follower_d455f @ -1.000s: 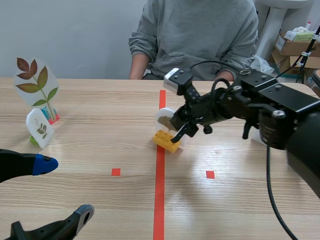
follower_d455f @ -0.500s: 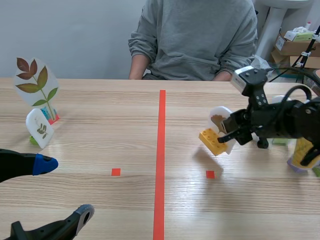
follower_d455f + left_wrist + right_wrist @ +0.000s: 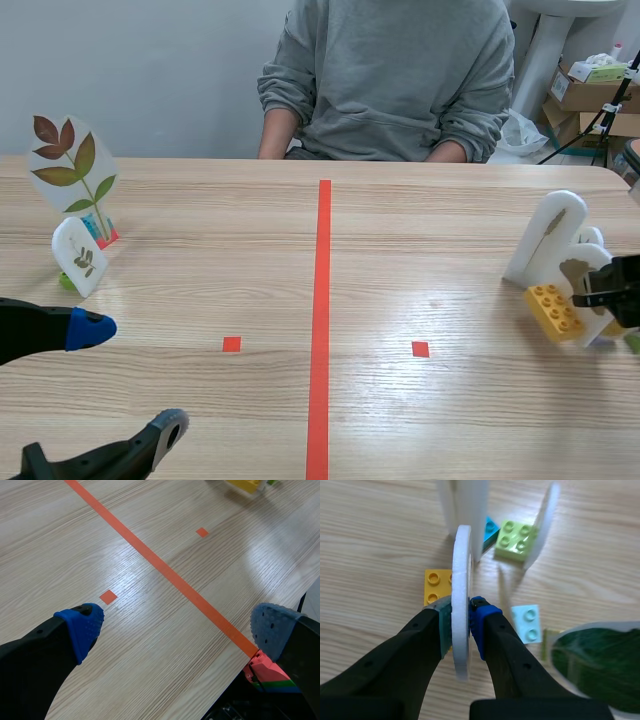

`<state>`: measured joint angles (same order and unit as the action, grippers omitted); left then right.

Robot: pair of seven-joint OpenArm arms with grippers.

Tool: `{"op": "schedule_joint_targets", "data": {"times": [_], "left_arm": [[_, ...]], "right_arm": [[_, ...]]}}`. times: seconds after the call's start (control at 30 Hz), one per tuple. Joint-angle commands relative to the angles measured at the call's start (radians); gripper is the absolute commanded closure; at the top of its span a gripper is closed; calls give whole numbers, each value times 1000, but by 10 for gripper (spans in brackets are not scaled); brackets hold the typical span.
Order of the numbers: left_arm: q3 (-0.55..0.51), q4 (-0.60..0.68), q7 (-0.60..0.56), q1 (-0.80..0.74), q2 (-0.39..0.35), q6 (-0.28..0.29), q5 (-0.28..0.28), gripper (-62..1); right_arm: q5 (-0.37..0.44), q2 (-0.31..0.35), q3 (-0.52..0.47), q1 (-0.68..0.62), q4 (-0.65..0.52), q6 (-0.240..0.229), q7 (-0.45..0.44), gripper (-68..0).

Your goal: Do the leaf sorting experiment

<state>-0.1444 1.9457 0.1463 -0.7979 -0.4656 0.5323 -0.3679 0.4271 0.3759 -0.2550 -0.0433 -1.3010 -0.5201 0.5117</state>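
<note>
Spread wide, released, low over the worktop (image 3: pixel 150 670): left gripper (image 3: pixel 177 630). Clenched in right gripper (image 3: pixel 461 625): white leaf card (image 3: pixel 461 555) on yellow brick (image 3: pixel 437 585), roughly upright, edge-on between the fingers, near the worktop's right end. Crowding just ahead: light-blue brick (image 3: pixel 526 622), green brick (image 3: pixel 515 540), taller white card (image 3: pixel 548 240).

Six leaf cards (image 3: pixel 72 165), two hands (image 3: pixel 175 625) (image 3: pixel 461 617)

A pale wood-grain surface (image 3: pixel 200 290) runs back to a plain grey-blue wall (image 3: pixel 150 70) at the far left, with soft glare on its right half. Cardboard boxes (image 3: pixel 585 95) and a white column (image 3: pixel 540 50) stand at the far right.
</note>
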Motion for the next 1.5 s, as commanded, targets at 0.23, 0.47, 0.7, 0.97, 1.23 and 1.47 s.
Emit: {"op": "schedule_joint_targets", "data": {"times": [0.23, 0.47, 0.7, 0.97, 1.23, 1.47], "left_arm": [[-4, 2, -14, 18, 5, 3, -11, -623], [-4, 2, -14, 20, 5, 3, -10, -623], [-4, 2, -14, 20, 5, 3, -10, -623], [-4, 2, -14, 20, 5, 3, -11, -623], [-4, 2, -13, 19, 5, 3, -11, -623], [-4, 2, -14, 19, 5, 3, -10, -623]], "right_arm": [[-58, 48, 14, 126, 231, -1, -72, -20], [-56, 48, 14, 132, 254, -4, -79, -21], [-37, 48, 11, 132, 253, -4, -64, -176], [-34, 53, 5, 121, 202, -12, -58, -406], [-22, 53, -33, 71, 74, -90, -54, -454], [58, 53, -121, -152, -198, -225, -69, -455]]}}
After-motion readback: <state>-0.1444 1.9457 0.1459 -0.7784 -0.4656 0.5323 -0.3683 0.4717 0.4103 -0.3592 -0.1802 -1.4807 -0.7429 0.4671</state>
